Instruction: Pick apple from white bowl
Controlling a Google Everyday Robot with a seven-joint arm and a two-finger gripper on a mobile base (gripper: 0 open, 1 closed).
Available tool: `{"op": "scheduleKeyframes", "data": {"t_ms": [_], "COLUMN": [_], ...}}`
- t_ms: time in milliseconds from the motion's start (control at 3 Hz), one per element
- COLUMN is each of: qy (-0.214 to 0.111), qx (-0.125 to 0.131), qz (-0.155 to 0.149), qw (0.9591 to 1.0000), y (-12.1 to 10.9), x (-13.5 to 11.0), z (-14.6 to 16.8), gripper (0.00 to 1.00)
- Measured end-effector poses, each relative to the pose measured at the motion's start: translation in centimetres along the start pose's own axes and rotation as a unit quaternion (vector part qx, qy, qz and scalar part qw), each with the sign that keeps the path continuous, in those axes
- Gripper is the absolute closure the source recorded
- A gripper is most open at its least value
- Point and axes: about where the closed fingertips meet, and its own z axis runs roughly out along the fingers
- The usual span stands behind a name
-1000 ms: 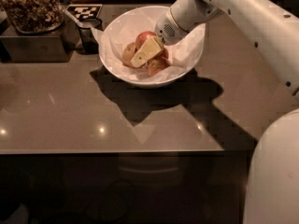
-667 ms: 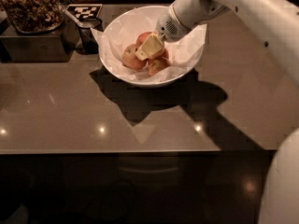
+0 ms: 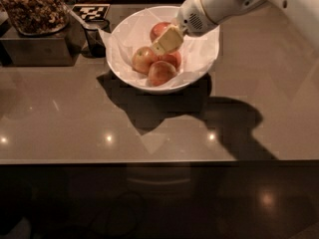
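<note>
Hovering inside the white bowl (image 3: 130, 78), my gripper (image 3: 167, 40) hides part of the apples (image 3: 160, 72) beneath it; wide or narrow, I cannot tell.

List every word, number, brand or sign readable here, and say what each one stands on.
Readable words, numbers or brands: none anywhere in the view.
Black-and-white square marker on the table, behind and left of the white bowl: a coded pattern only, no letters.
Hand, over the apples in the white bowl: no label shows on it.
</note>
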Motion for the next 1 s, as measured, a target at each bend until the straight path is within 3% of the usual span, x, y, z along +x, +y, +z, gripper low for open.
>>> {"op": "scheduleKeyframes", "data": {"t_ms": [333, 667, 1000], "qy": [-0.05, -0.068, -0.041], "qx": [-0.048, -0.068, -0.072], "qz": [-0.003, 0.007, 0.017], "qw": [0.9976, 0.9953, 0.9964], "y": [0.9, 3.5, 6.8], "x": [0.5, 2.0, 3.8], "z": [-2.0, -5.9, -8.5], "gripper": [1.0, 1.0, 1.0]}}
